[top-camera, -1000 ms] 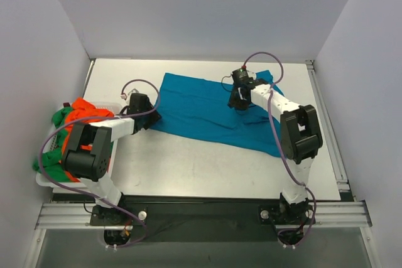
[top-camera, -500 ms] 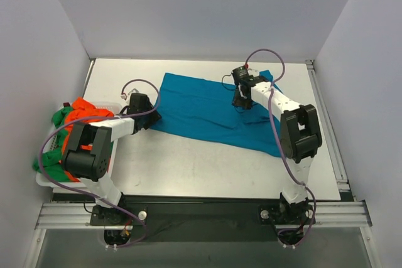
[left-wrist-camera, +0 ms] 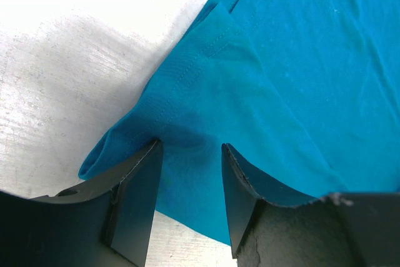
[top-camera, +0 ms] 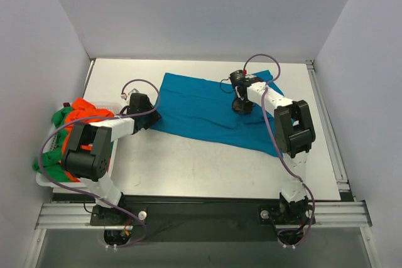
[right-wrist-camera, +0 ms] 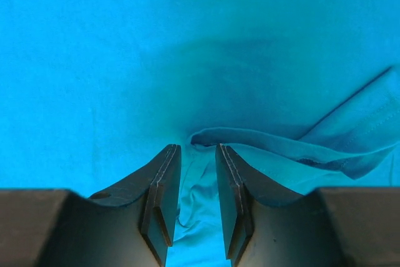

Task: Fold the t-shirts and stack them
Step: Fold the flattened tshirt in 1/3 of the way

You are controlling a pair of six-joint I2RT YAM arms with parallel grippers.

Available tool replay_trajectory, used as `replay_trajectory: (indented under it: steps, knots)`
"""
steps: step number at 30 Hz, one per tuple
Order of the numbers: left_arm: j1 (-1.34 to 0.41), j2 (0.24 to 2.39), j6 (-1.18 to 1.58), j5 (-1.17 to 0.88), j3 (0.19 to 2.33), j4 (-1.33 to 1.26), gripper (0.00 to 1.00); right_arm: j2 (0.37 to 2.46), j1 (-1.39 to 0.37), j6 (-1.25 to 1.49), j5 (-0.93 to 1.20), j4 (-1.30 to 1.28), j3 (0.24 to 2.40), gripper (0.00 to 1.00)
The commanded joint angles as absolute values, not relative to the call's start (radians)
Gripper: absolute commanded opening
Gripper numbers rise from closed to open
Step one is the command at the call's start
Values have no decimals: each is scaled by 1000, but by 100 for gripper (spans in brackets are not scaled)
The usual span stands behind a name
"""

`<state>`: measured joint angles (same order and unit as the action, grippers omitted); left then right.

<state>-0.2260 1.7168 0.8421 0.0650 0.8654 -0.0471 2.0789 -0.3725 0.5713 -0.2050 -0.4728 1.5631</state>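
Its elbow swung inward, the right gripper [right-wrist-camera: 197,151] straddled a pucker of shirt [top-camera: 195,108] (grip uncertain); the left gripper [left-wrist-camera: 190,147] gaped, folding barely begun.

My left arm [top-camera: 108,131] reaches from its near-left base toward the far side with the forearm low, and my left gripper [left-wrist-camera: 190,148] points down, its jaws well apart. My right arm [top-camera: 271,100] stretches to the far side and bends left at the elbow. My right gripper [right-wrist-camera: 197,149] points down, its jaws a narrow gap apart.
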Motion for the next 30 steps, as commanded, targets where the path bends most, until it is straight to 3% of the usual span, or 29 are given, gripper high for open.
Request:
replay_trajectory:
  steps: [1, 21, 26, 30]
  knots:
    - [-218, 1744, 821, 67, 873, -28, 53, 2091, -370, 584, -253, -517, 1606, 29]
    - [-219, 1753, 816, 55, 867, -51, 54, 2126, -368, 595, -252, -520, 1614, 26]
    - [-218, 1756, 816, 55, 865, -51, 54, 2108, -376, 597, -262, -520, 1609, 6]
    - [-218, 1759, 818, 55, 865, -54, 53, 2089, -388, 594, -287, -519, 1611, 0]
